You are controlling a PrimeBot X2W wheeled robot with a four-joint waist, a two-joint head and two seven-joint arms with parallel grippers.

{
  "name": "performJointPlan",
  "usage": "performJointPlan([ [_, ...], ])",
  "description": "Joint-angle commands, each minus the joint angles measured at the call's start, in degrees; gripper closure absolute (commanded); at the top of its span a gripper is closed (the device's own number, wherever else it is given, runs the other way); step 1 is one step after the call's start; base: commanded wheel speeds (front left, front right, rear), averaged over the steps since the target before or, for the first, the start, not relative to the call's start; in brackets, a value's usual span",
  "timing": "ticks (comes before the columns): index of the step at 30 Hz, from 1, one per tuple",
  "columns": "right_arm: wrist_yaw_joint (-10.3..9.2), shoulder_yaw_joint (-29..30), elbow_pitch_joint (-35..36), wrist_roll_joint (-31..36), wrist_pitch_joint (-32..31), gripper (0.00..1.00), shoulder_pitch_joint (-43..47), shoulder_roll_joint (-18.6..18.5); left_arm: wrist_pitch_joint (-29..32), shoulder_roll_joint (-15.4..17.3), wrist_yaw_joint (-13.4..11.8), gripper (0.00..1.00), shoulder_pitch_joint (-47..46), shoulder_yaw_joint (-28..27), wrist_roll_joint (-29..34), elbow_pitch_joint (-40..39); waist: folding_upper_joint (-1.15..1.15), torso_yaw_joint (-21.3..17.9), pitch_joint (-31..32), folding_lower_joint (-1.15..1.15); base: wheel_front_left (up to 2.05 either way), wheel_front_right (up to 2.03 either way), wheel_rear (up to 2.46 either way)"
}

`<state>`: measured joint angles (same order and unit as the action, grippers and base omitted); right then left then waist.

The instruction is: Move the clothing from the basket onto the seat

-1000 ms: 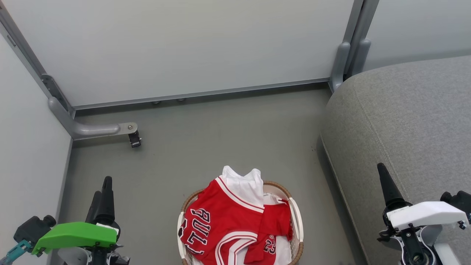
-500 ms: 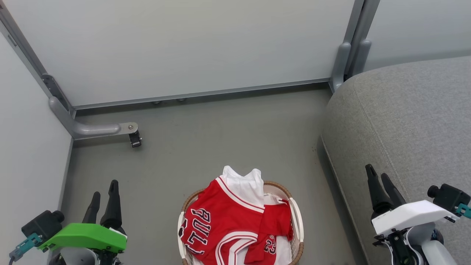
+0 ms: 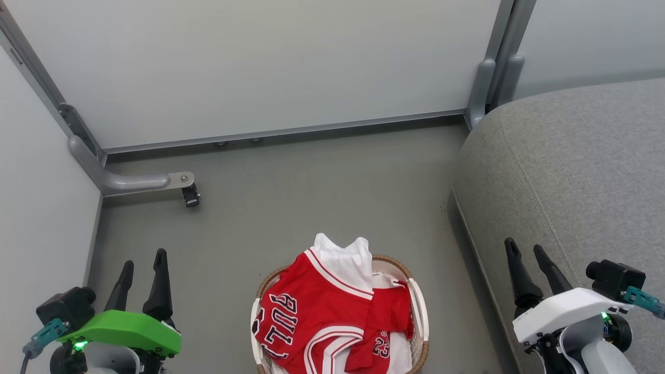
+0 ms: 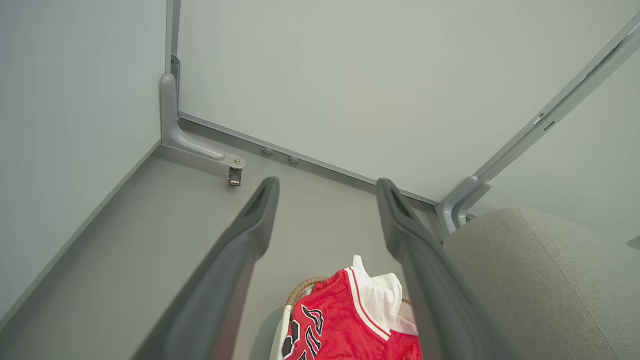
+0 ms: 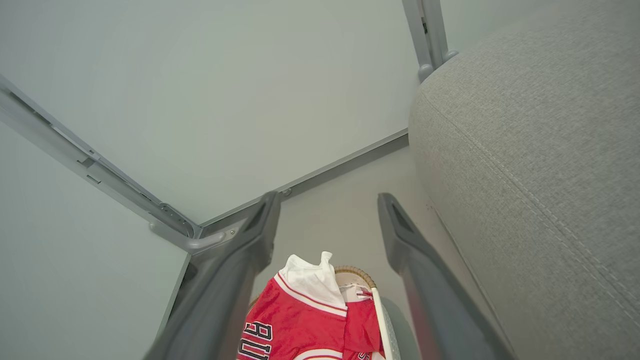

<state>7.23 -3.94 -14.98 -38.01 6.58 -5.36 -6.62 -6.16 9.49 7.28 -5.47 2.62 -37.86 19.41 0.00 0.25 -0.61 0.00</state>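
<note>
Grey flooring (image 3: 311, 197) boxed in by pale wall panels (image 3: 260, 67) sets the scene, with the laundry basket (image 3: 420, 311) low in the middle of the head view. Left of the basket and well apart from it, the left gripper (image 3: 144, 258) hovers over the floor — its jaws stand apart. Inside the basket the red Bulls clothing (image 3: 317, 306) lies heaped and untouched, a white-lined fold rising above the far rim. Right of the basket, the right gripper (image 3: 523, 244) hangs by the near edge of the grey couch seat (image 3: 571, 171); its jaws are likewise spread. Both arms look readied for a reach — no garment has been lifted yet.
</note>
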Motion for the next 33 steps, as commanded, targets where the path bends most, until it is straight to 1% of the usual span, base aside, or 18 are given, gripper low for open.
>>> performJointPlan([
  [1, 0.21, 0.0, 0.1, 2.3, 0.6, 0.0, -1.3, -0.5, -0.6, 0.8, 0.1, 0.0, -1.2, 0.1, 2.3, -1.2, 0.0, 0.0, 0.0, 0.0, 0.0, 0.0, 0.0],
  [18, 0.25, -0.3, -1.4, 13.9, 3.2, 0.0, -1.6, 0.0, -3.3, 0.8, 0.1, 0.0, 0.3, -0.9, 12.1, -1.9, 0.0, -0.2, -0.1, 0.0, 0.0, 0.0, 0.0],
  [27, 0.28, 0.0, -1.7, 19.2, 4.4, 0.0, -1.3, 0.3, -4.6, 0.0, 0.2, 0.0, 1.6, -1.9, 16.4, -1.3, 0.0, -0.5, -0.1, 0.0, 0.0, 0.0, 0.0],
  [33, 0.3, 0.3, -2.1, 21.8, 5.2, 0.0, -0.9, 0.9, -5.3, -0.6, 0.2, 0.0, 2.4, -2.1, 18.0, -0.9, 0.0, -0.6, -0.2, 0.0, 0.0, 0.0, 0.0],
])
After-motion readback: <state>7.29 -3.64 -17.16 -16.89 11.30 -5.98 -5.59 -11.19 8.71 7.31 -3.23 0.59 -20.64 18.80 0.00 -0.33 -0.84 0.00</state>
